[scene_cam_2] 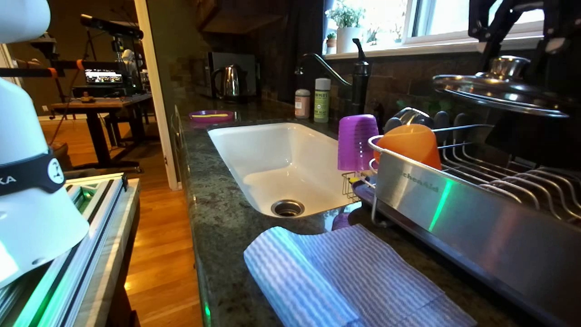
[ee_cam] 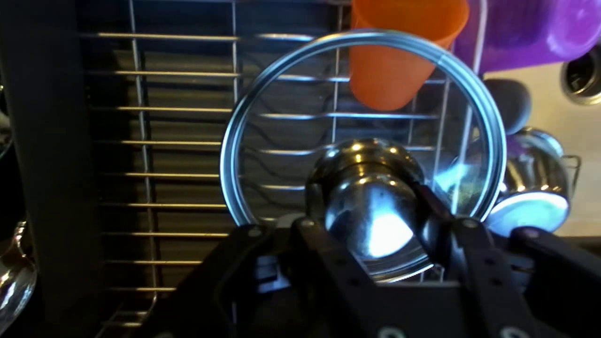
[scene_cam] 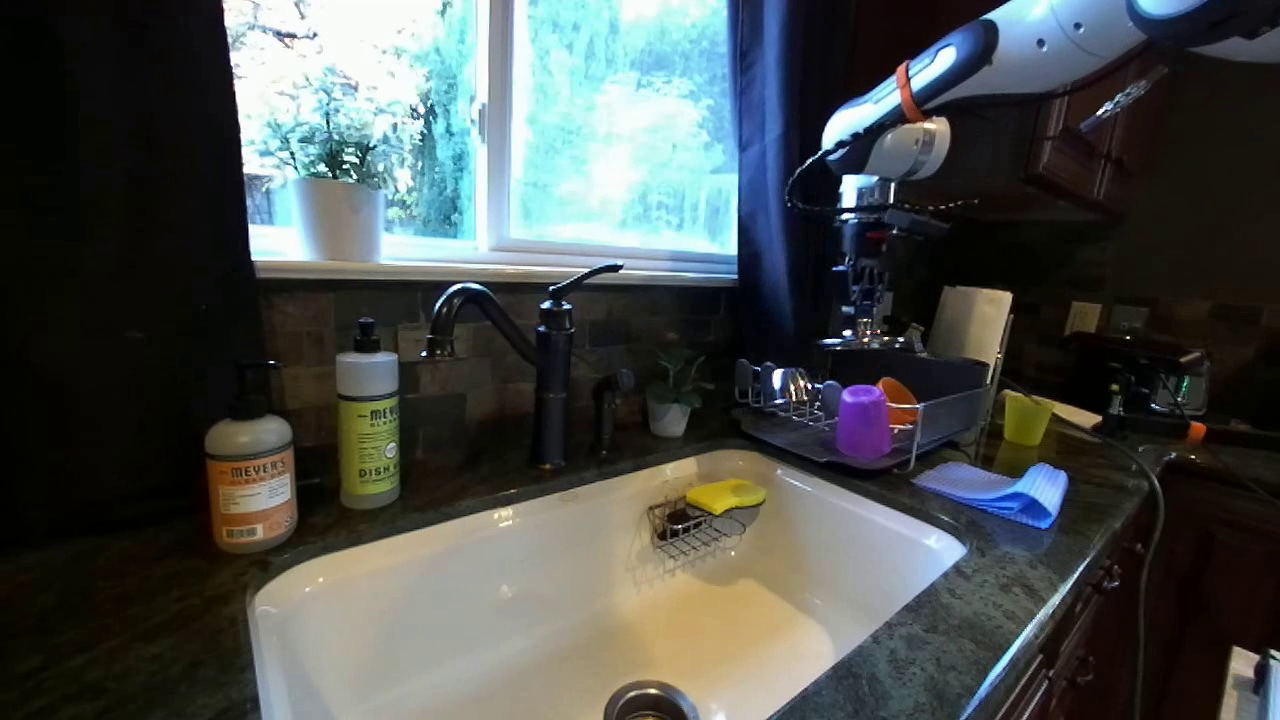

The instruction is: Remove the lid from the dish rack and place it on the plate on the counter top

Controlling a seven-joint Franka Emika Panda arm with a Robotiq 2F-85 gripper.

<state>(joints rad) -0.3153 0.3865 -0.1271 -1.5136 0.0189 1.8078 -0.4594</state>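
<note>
Glass with a metal rim, the lid [scene_cam_2: 494,93] hangs above the dish rack [scene_cam_2: 476,222], its knob [scene_cam_2: 508,66] pinched by the gripper [ee_cam: 371,195]. In the wrist view, an orange cup [ee_cam: 406,19] sits at twelve o'clock from the lid's middle, partly seen through the glass, and a purple cup [ee_cam: 521,37] at two o'clock. In an exterior view, a purple plate [scene_cam_2: 199,120] lies on the counter top [scene_cam_2: 215,190] at nine o'clock from the lid, and a blue striped cloth [scene_cam_2: 349,272] near the sink [scene_cam_2: 254,150] at eight o'clock from the dish rack.
</note>
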